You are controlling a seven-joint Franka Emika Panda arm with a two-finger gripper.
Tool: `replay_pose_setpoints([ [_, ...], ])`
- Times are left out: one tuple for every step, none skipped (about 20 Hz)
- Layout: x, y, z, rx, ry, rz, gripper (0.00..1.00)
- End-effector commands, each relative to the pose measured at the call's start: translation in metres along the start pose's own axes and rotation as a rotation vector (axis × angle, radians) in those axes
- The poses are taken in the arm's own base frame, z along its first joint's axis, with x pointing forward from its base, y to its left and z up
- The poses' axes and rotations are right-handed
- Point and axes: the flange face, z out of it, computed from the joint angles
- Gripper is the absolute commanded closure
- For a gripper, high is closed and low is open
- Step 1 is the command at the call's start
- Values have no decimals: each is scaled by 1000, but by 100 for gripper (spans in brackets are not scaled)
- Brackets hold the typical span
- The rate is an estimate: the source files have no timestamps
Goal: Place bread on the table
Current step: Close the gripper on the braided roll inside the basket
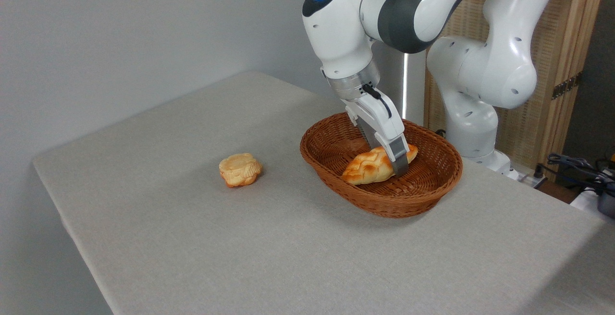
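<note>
Golden-orange and braided, the bread (372, 165) lay inside the brown wicker basket (336, 180), its pale left tip pointing toward the near rim and its other end half hidden behind the gripper (396, 161). The gripper had reached down into the basket with one grey finger (399, 157) standing in front of the loaf's right part; the second finger was partly hidden behind the bread, so the jaws appeared to straddle the loaf across its width, but whether they had already pressed closed on it could not be told from this view. The loaf seemed to rest on the basket floor, not yet lifted.

By its look the bread would be light and fairly stiff, with a knobbly crust that offers the pads some purchase (though a glossy surface could let it slip). Gripping across the narrow width near the middle seemed soundest; the hold here sat toward the right end, so the free end might sag or swing on lifting.

On the grey-beige cloth of the table (202, 238), well left of the basket, sat a small ruffled pastry (239, 169), leaving open cloth between for setting the loaf down.
</note>
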Motion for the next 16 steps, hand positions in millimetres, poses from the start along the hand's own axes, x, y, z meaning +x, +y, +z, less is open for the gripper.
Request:
replay_pose_setpoints([
  [0,-1,0,23,3,18,63],
  [0,-1,0,23,4,16,65],
  [0,-1,0,23,3,18,65],
  [0,-1,0,23,3,18,65],
  [0,-1,-1,25,3,17,65],
  [0,-1,-1,24,4,18,65],
  [0,-1,-1,22,2,18,65],
  [-1,-1,-2,22,3,16,65],
  [-1,0,-3,23,4,16,65],
  [-1,0,-3,22,3,16,65],
  [-2,0,-7,24,2,17,65],
  [-4,1,-12,12,-3,13,65],
  [-6,1,-15,3,-9,10,65],
  [-8,3,-21,-10,-19,8,65],
  [-9,6,-29,-19,-30,9,65],
  [-12,6,-35,-27,-33,7,65],
])
